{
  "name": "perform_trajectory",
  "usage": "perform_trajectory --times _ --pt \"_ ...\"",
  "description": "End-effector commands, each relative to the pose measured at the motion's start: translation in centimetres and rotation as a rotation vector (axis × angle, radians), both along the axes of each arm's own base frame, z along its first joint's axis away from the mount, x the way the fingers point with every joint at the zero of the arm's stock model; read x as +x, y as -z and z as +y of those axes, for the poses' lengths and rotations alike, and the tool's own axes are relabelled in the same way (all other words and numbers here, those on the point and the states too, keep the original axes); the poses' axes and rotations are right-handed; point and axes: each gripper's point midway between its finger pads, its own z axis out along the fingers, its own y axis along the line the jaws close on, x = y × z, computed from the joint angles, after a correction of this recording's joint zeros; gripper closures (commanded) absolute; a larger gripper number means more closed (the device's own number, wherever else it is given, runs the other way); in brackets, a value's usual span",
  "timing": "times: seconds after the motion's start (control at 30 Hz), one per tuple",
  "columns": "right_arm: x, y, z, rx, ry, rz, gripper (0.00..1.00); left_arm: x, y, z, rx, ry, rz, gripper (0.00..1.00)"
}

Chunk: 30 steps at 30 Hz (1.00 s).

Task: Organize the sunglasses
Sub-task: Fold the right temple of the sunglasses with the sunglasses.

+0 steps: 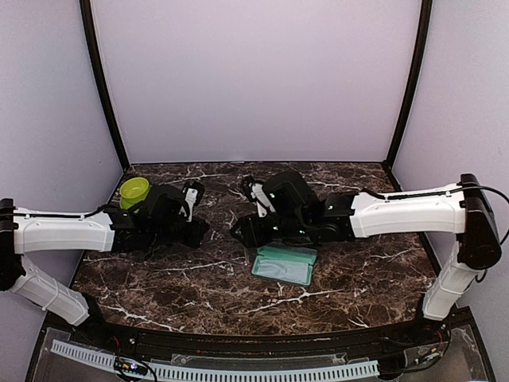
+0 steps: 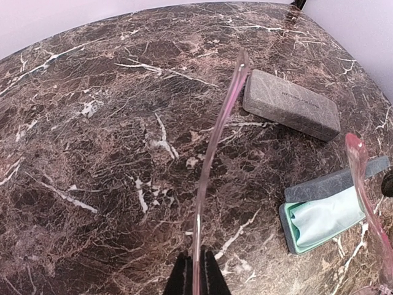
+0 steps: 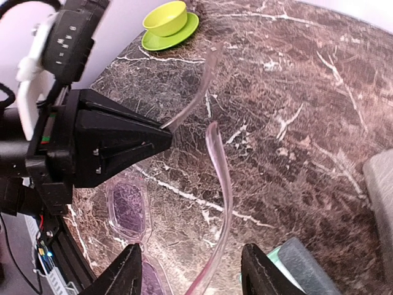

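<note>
Your left claw (image 2: 196, 278) was pinched tight on one pink see-through temple of the sunglasses (image 2: 212, 153), and that temple ran away from its fingers toward 12 o'clock in the left wrist view. In the right wrist view the purple-tinted lenses sat at 7 o'clock, below that black claw. The second temple ran from the middle of the view down to 6 o'clock, passing between the fingers of your right claw (image 3: 191, 261). Those fingers stood spread wide, one on each side of the temple, neither visibly touching it. From above, the two claws met nose to nose just left of the middle of the marble table (image 1: 159, 290), with the sunglasses between them and almost wholly hidden in that view. You could not tell whether the lenses rested on the marble. An open grey case (image 1: 284, 264) with teal lining lay at 5 o'clock from the claws, just beside the right one, with a pale cloth (image 2: 322, 215) inside. A closed grey case (image 2: 291, 104) lay at 1 o'clock in the left wrist view, near the open one but apart from it. A green bowl (image 1: 134, 191) on a green saucer (image 3: 184, 34) stood at the table's 10 o'clock corner.
</note>
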Motion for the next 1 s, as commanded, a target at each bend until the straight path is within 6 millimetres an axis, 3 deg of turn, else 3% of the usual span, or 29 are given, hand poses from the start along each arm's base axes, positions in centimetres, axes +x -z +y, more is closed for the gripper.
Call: perform_trajectory --times 0.0,0.2,0.97 --pt "0.4 -0.7 -0.5 0.017 0.020 -0.017 0.50 0.1 -0.7 -0.6 -0.014 0.011 -0.022 1.00" --pt "0.7 0.3 -0.3 0.003 0.018 -0.004 0.66 0.1 -1.1 -0.6 -0.016 0.014 -0.031 1.00" --pt "1.0 2.7 0.0 0.003 0.013 0.048 0.81 -0.1 -1.2 -0.6 -0.018 0.011 -0.039 1.00"
